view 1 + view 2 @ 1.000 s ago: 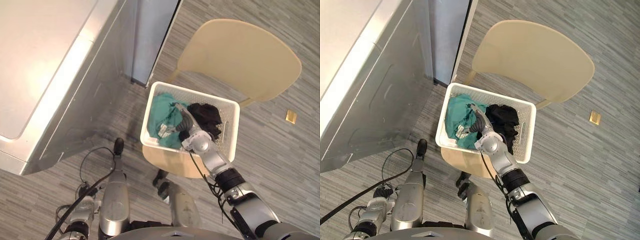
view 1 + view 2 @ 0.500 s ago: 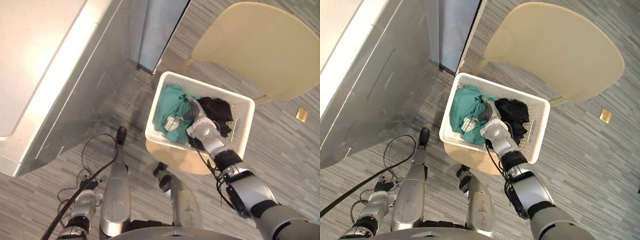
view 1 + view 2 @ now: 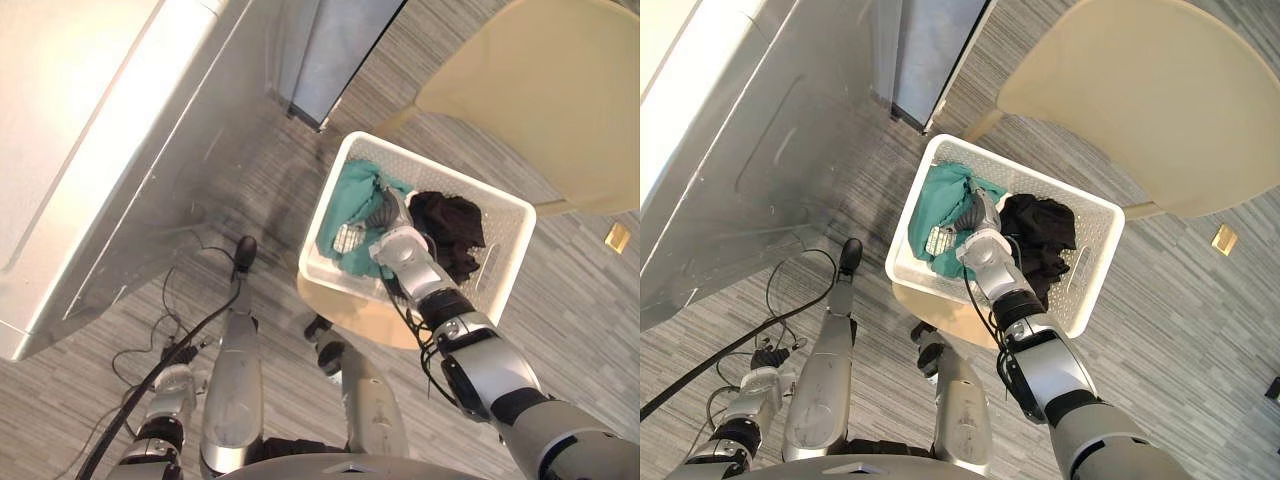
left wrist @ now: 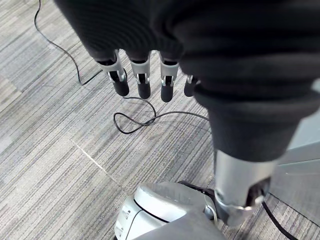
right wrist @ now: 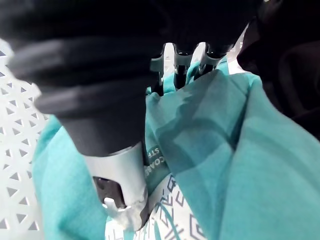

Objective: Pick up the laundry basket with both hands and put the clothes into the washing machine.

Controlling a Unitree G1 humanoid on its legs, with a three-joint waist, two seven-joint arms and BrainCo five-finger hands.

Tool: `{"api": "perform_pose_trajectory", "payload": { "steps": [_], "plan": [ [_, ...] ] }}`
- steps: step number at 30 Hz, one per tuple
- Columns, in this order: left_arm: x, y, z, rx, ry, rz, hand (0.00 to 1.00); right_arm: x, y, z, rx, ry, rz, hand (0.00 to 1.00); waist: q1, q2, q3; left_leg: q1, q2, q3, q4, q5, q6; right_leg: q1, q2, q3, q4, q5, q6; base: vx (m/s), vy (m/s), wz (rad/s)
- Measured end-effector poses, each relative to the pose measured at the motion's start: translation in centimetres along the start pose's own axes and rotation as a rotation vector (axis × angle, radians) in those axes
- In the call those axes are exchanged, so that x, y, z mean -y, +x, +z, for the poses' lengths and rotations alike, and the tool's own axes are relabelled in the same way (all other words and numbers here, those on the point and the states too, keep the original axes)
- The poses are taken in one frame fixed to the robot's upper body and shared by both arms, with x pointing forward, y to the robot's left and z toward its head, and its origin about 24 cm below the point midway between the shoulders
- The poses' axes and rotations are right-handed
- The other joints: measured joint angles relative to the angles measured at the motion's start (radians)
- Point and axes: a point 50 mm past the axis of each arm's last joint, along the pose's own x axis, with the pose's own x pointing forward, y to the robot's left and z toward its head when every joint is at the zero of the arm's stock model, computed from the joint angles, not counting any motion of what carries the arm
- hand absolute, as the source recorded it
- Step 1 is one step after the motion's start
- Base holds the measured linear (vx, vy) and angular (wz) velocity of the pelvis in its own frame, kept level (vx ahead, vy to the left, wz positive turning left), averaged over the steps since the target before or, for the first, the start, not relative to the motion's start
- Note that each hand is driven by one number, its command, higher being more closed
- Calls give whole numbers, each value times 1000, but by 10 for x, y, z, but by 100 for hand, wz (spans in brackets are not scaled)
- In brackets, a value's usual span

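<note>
The white laundry basket (image 3: pixel 440 169) stands on the seat of a beige chair (image 3: pixel 350 318). Inside it lie a teal garment (image 3: pixel 352 198) on the side toward the washing machine and a black garment (image 3: pixel 452 225) beside it. My right hand (image 3: pixel 388 228) reaches over the near rim and rests down in the basket, between the two garments and against the teal one (image 5: pixel 240 150). My left hand (image 4: pixel 142 75) hangs low over the floor, away from the basket, with relaxed fingers and nothing in it. The washing machine (image 3: pixel 100 150) is the silver-grey box on the left.
The chair's broad backrest (image 3: pixel 540 100) rises behind the basket. A grey panel (image 3: pixel 335 50) stands past the machine's corner. A small yellow object (image 3: pixel 617 237) lies on the striped grey floor at the right. Open floor lies between machine and chair.
The whole picture has shifted, so the camera has moved. My right hand stays in the basket at the teal garment. The left hand still hangs low.
</note>
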Motion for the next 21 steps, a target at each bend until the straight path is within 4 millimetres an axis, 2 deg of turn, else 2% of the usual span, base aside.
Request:
{"api": "perform_pose_trajectory", "payload": {
  "steps": [5, 6, 11, 15, 21],
  "plan": [
    [0, 0, 1, 3, -3, 9, 0, -6, -1, -6, -34, 6, 12, 0, -1, 0, 0, -10, 1, -14, 0, 2, -3, -9, 2, -7, 11, -8, 0, -2, -60, 4],
    [0, 0, 2, 3, -5, 11, 0, -7, -1, -7, -37, 6, 14, 100, -1, 0, 0, -10, 1, -14, 0, 2, -3, -9, 3, -7, 11, -9, -1, -7, -65, 0],
    [0, 0, 4, 9, -24, 9, 0, -9, -1, -9, -50, -12, 24, 100, -7, 0, 0, -15, -1, -35, 0, 4, -7, -8, 8, -22, 24, -21, -2, -6, -63, 9],
    [1, 0, 8, 28, -30, 6, 0, -3, 2, -12, -59, -23, 10, 100, -4, -1, 0, -25, 5, -44, 0, 9, -15, -13, 8, -36, 39, -33, -6, -16, -64, 9],
    [1, 0, 8, 28, -29, 7, 0, -17, -3, -25, -125, -27, 60, 100, -7, -1, -1, -26, 9, -40, -2, 10, -16, -26, 9, -29, 53, -38, -9, -10, -72, -4]
  ]
}}
